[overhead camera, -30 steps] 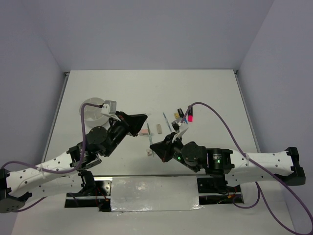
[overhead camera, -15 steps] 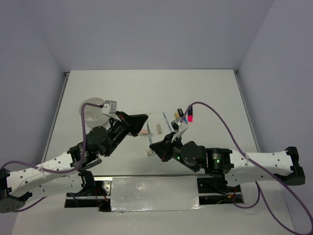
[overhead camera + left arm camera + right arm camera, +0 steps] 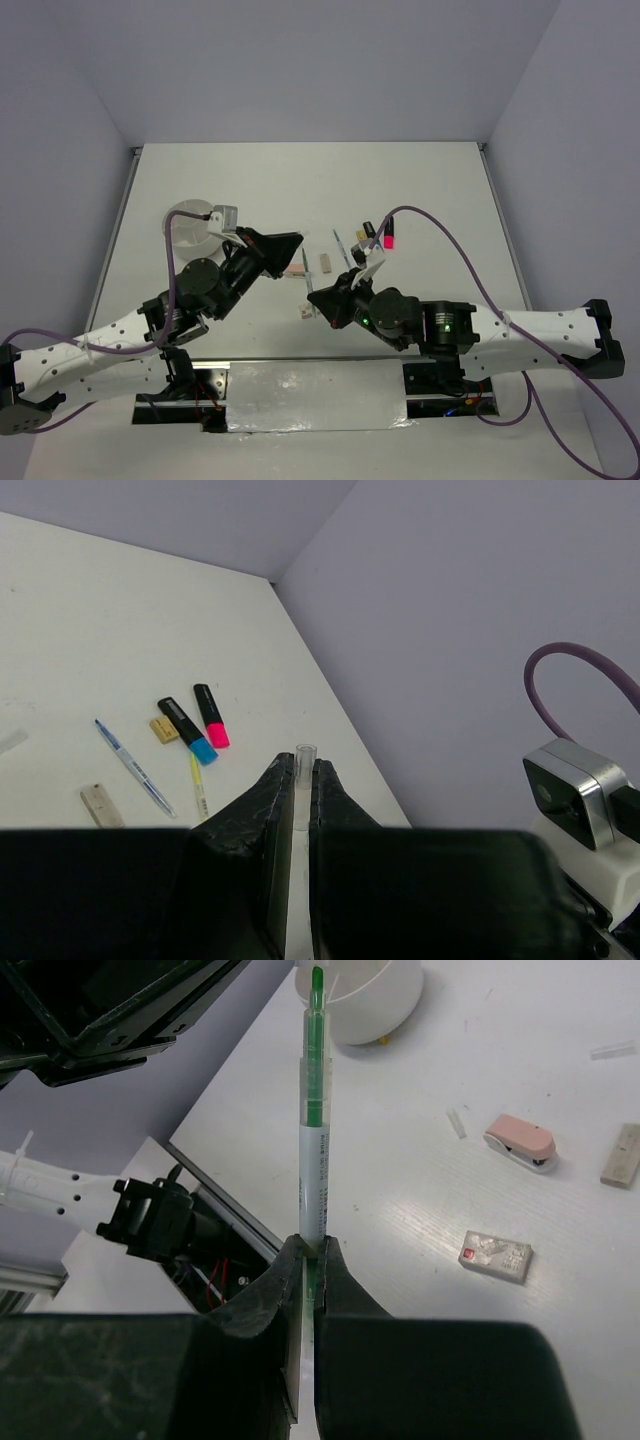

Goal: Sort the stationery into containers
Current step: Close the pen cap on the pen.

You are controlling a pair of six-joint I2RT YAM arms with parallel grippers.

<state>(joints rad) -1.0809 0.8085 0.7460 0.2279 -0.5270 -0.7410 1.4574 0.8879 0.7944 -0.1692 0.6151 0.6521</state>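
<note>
My left gripper [image 3: 296, 243] is shut on a short clear tube, like a pen cap [image 3: 304, 770], held above the table; its tips show in the left wrist view [image 3: 297, 766]. My right gripper [image 3: 312, 297] is shut on a white pen with a green tip [image 3: 314, 1110], which points toward the left gripper; its tips show in the right wrist view [image 3: 311, 1244]. The round white tub [image 3: 193, 224] stands at the left, behind the left arm, and also shows in the right wrist view [image 3: 372, 1000]. A blue highlighter [image 3: 187, 730], a pink highlighter [image 3: 210, 715], a blue pen [image 3: 133, 767] and a yellow-green pen [image 3: 198, 786] lie on the table.
A pink mini stapler, a tan eraser [image 3: 625, 1155] and a small white wrapped eraser [image 3: 497, 1256] lie between the grippers. Another tan eraser [image 3: 163, 729] lies by the highlighters. A loose clear cap [image 3: 455, 1123] lies near the pink mini stapler. The table's near edge with wiring is below.
The right gripper and its pen have not moved. The left arm has not moved.
</note>
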